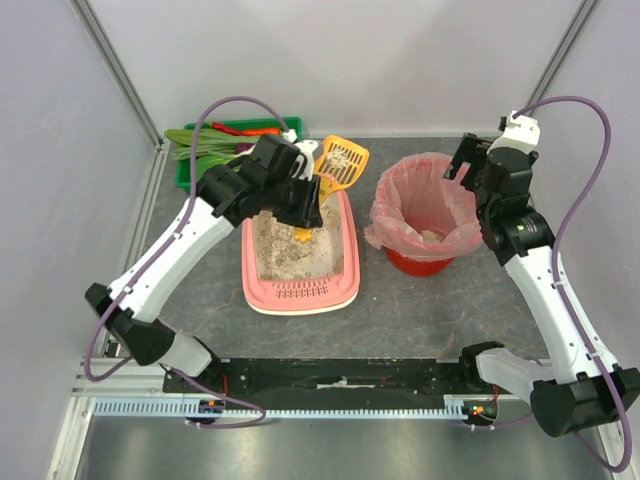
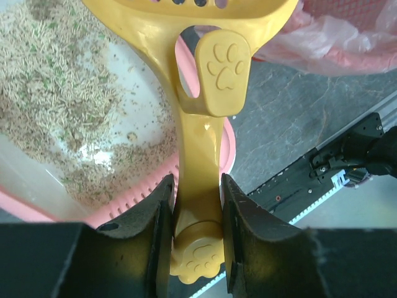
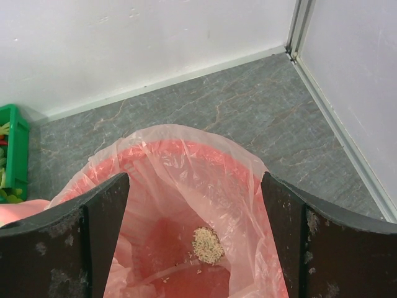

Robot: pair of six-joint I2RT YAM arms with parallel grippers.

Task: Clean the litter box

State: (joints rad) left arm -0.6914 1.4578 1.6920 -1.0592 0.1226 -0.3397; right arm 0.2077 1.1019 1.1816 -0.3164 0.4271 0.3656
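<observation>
The litter box (image 1: pixel 300 297) sits left of the bin (image 1: pixel 415 262) (crate (image 1: pixel 290 125) behind).

One litter box (image 1: pixel 300 300), one yellow scoop (image 1: pixel 343 162), one red bin (image 1: pixel 412 263), one green crate (image 1: pixel 290 124).

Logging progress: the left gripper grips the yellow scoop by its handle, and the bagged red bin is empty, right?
Not empty. The left gripper does grip the yellow scoop by its handle, but the right wrist view shows a small heap of litter at the bottom of the bagged red bin.
</observation>
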